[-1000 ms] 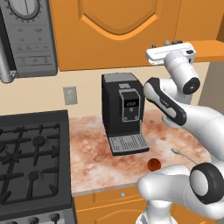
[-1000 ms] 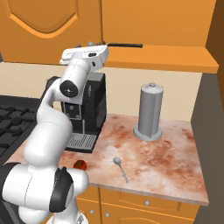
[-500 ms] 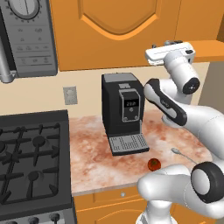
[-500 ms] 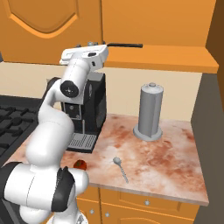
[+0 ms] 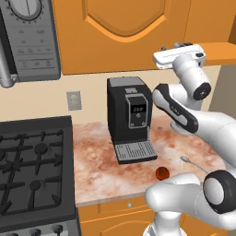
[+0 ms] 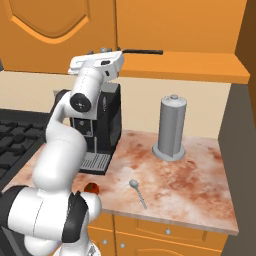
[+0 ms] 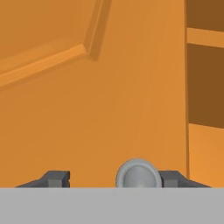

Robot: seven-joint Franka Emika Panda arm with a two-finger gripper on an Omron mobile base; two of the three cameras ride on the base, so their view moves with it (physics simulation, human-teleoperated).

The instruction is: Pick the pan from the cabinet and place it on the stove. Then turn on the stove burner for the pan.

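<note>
- Along the wall above the desk, the cabinet [image 5: 124, 34] spans the upper part of both base views, its arched-panel door closed; in the hand view its orange panel [image 7: 109, 100] stands just ahead of the claw.
- At the left of the left base view, the stove [image 5: 34, 170] sits with its black grates and burner caps bare, a row of small knobs along its front edge.
- Above the stove hangs a grey microwave [image 5: 27, 39].
- On the marbled desk [image 6: 190, 185] stands a black coffee machine [image 5: 129, 117], just right of the stove.
- Further right on the desk stands a tall grey cylinder [image 6: 171, 127], well apart from the coffee machine.
- The claw [image 7: 114, 178] is raised to the lower edge of the cabinet door; its fingers stand apart on either side of a round silver knob [image 7: 138, 175], one finger touching or almost touching it, the other clear of it.
- A thin black handle [image 6: 142, 51] sticks out rightward above the cabinet's lower edge in the right base view; the pan's body cannot be made out.
- A small spoon [image 6: 137, 190] lies near the desk front.
- A small red object [image 5: 162, 173] lies near the desk edge.
</note>
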